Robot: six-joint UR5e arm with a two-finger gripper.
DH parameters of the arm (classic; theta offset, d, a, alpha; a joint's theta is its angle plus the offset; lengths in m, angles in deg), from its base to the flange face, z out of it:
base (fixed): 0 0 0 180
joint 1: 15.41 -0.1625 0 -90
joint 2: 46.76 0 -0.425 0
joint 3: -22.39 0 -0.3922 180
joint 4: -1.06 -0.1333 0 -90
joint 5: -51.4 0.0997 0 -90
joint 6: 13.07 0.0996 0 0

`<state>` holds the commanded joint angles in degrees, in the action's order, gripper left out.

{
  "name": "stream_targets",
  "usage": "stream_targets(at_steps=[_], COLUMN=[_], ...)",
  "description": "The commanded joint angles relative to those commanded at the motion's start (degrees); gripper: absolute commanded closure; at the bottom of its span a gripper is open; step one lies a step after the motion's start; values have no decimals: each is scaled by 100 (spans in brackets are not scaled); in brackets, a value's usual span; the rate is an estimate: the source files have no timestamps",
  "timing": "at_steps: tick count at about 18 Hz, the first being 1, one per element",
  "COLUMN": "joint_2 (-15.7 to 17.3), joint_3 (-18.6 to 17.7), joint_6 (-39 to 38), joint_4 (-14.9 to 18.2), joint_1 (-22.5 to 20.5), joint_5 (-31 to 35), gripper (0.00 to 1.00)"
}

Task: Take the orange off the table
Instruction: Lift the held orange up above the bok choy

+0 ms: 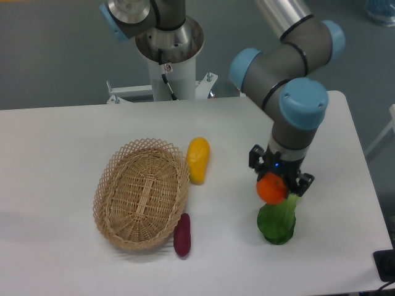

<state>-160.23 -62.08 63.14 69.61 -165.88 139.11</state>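
Observation:
The orange (271, 189) is a small round bright-orange fruit, held off the white table (55, 142) in the air. My gripper (273, 187) points down and is shut on it, one black finger on each side. The fruit hangs over the right half of the table, just above the top of a green leafy vegetable (277, 221), whose upper end it partly hides.
An oval wicker basket (141, 192) lies at centre left. A yellow-orange mango-like fruit (197, 160) rests beside its right rim, and a dark purple sweet potato (182, 234) lies near its lower right. The arm's base column (166, 43) stands behind the table's far edge.

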Motion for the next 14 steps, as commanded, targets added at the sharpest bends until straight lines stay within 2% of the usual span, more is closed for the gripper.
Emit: stream_targets(at_steps=[14], joint_2=[-61], joint_3=[70], joint_6=[35], joint_4=[-96], joint_1=[0], joint_5=[123], gripper=[60])
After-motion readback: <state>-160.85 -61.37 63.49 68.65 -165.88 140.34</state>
